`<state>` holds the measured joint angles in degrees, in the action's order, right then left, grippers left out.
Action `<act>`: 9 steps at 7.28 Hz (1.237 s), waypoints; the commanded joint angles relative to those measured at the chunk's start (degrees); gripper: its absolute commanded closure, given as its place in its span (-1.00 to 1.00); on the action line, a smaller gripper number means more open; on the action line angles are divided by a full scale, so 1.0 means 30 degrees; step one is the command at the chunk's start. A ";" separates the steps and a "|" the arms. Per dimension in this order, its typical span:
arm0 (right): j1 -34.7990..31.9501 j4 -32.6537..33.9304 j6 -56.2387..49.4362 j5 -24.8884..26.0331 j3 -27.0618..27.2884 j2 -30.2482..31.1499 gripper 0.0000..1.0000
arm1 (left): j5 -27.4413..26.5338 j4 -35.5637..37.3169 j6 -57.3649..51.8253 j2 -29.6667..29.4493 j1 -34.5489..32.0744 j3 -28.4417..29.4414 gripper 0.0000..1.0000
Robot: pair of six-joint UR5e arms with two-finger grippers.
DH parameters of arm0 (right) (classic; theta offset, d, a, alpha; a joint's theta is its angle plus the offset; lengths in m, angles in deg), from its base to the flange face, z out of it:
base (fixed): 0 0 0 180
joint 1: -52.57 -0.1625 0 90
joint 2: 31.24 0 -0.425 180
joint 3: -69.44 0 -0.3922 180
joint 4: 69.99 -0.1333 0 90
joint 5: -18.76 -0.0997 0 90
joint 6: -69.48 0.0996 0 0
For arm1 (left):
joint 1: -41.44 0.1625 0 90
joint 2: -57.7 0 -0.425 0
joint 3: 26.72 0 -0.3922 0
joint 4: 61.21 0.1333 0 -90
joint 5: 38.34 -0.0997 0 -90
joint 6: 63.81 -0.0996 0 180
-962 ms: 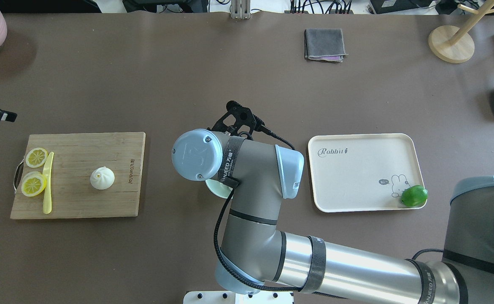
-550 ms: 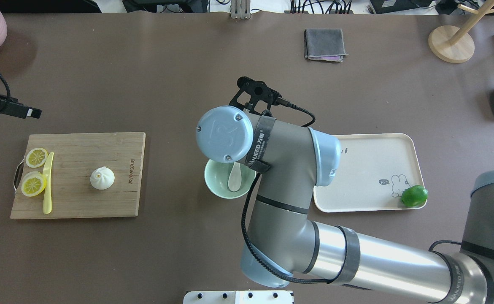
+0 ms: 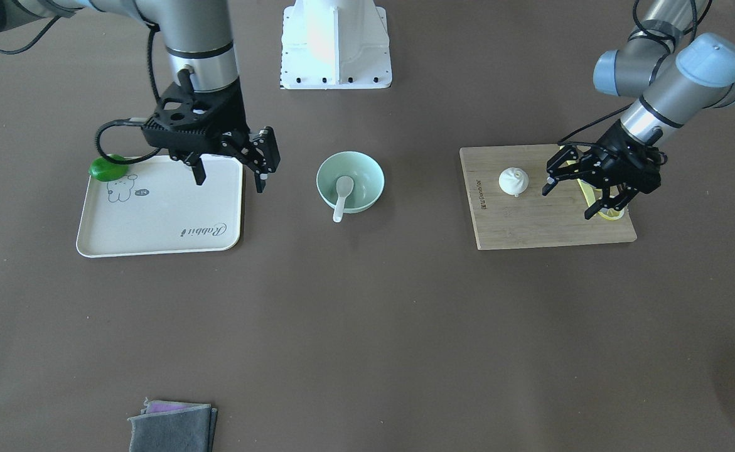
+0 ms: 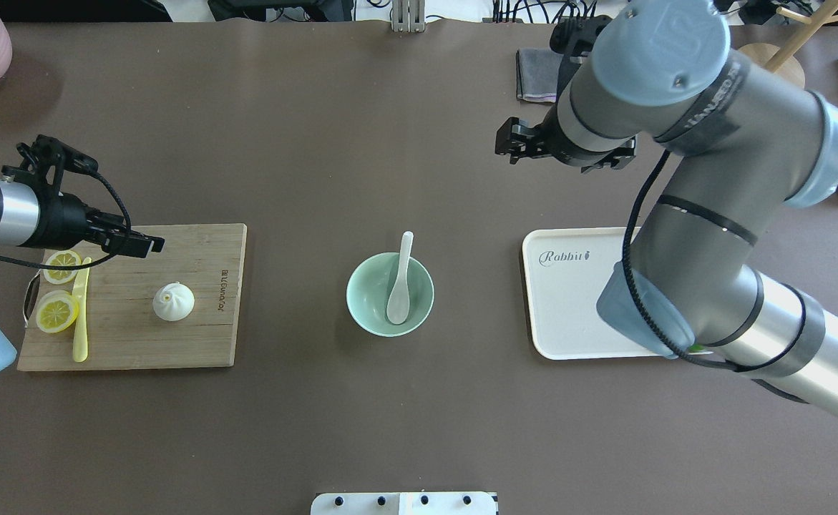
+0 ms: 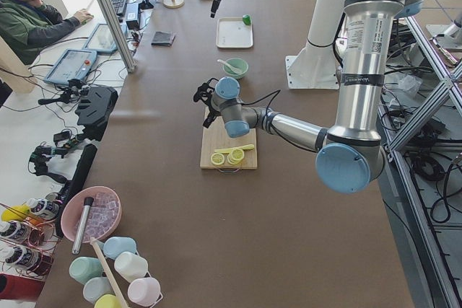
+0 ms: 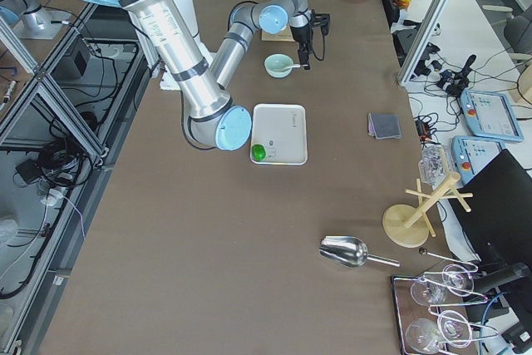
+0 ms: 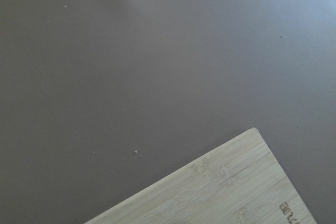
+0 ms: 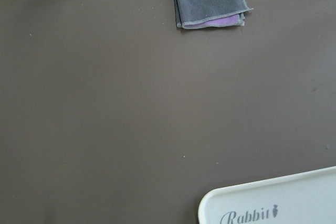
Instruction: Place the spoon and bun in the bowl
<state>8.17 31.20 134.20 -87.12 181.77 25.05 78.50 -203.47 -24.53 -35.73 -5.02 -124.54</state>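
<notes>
The spoon (image 4: pixel 398 282) is small, white and glossy. Its deep oval scoop lies on the floor of the bowl (image 4: pixel 356 304) and its short thick handle leans over the far rim. The bowl is round, smooth and pale mint green, and it stands at mid-table between the wooden cutting board (image 4: pixel 175 343) and the cream tray (image 4: pixel 576 243). The bun (image 4: pixel 174 301) is a small white dome with a pleated, twisted peak. It sits upright on the board, apart from the two lemon slices (image 4: pixel 57 312) and the yellow-green knife (image 4: pixel 81 315) at the board's outer end. Half a second ago the right arm hung over the bowl and hid part of its rim. Now it has swung away, and the right gripper (image 3: pixel 229 182) hangs empty with its fingers spread, raised by the tray's bowl-side edge. The left arm, then only just at the picture's edge, has come in over the board. The left gripper (image 3: pixel 570 196) is wide apart above the lemon end, just beside the bun and not touching it. The bun and spoon have not shifted.
</notes>
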 commanded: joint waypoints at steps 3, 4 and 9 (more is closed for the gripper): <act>-0.3532 -0.2880 -0.5332 -0.3955 -0.0060 0.2944 -1.00 | -0.0686 -0.1181 -0.0055 0.0907 0.2329 -0.0090 -0.70; -0.4265 -0.2880 -0.6677 -0.4835 -0.0119 0.3294 -1.00 | -0.1121 -0.1212 -0.0055 0.1053 0.2678 -0.0090 -0.28; -0.6726 -0.2763 -1.0483 -0.6510 -0.0616 0.4434 -1.00 | -0.5018 -0.4043 0.0032 0.1845 0.3121 -0.0148 1.00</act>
<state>-9.46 22.78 107.56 -104.78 180.29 36.72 66.52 -211.64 -24.70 -30.91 4.21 -124.89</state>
